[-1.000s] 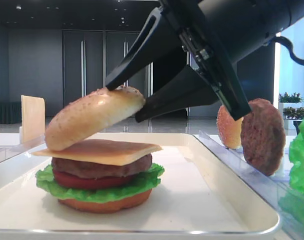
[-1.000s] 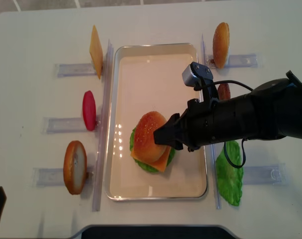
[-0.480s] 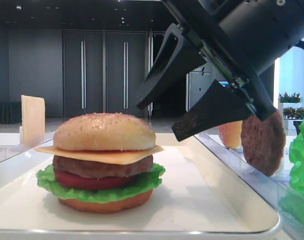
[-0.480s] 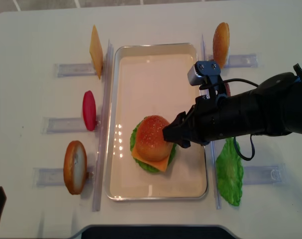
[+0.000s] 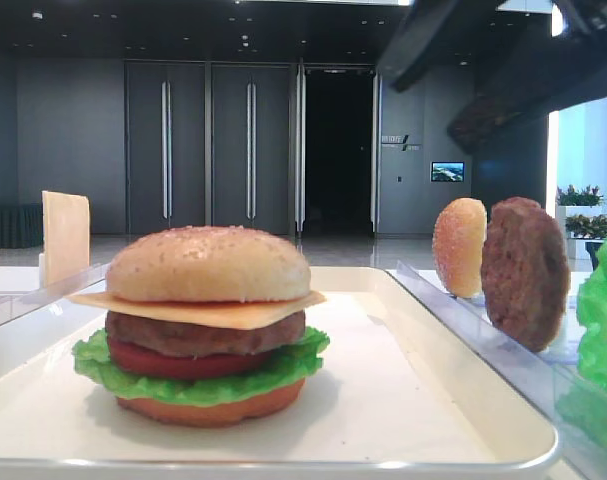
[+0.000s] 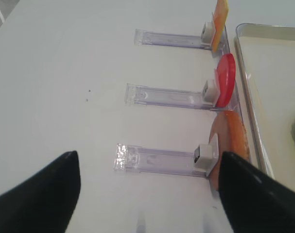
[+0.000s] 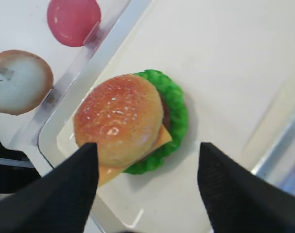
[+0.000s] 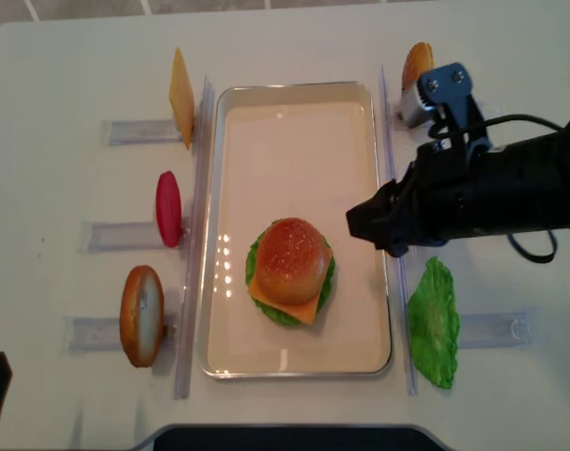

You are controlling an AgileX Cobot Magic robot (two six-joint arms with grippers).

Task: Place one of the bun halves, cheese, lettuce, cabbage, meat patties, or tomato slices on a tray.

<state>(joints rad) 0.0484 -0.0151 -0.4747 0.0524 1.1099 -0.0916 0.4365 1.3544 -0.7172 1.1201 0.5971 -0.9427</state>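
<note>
On the white tray (image 8: 294,122) stands a stacked burger. Its sesame bun half (image 8: 291,256) lies level on top of the cheese (image 5: 213,310), over a meat patty (image 5: 203,335), a tomato slice (image 5: 173,363), lettuce (image 5: 198,380) and a bottom bun. My right gripper (image 8: 371,225) hangs open above the tray's right side, apart from the burger, with nothing between its fingers (image 7: 69,189). In the right wrist view the bun top (image 7: 119,119) shows below and ahead of the left finger. My left gripper (image 6: 147,155) is open over bare table, left of the tray.
Clear racks flank the tray. On the left they hold a cheese slice (image 8: 181,85), a tomato slice (image 8: 168,209) and a bun half (image 8: 141,315). On the right are another bun half (image 8: 416,64), a patty (image 5: 524,272) and a lettuce leaf (image 8: 432,324).
The right gripper opened and let go of the bun top, which settled flat on the cheese. The gripper then rose and drew back to the right. The left arm stayed put.
</note>
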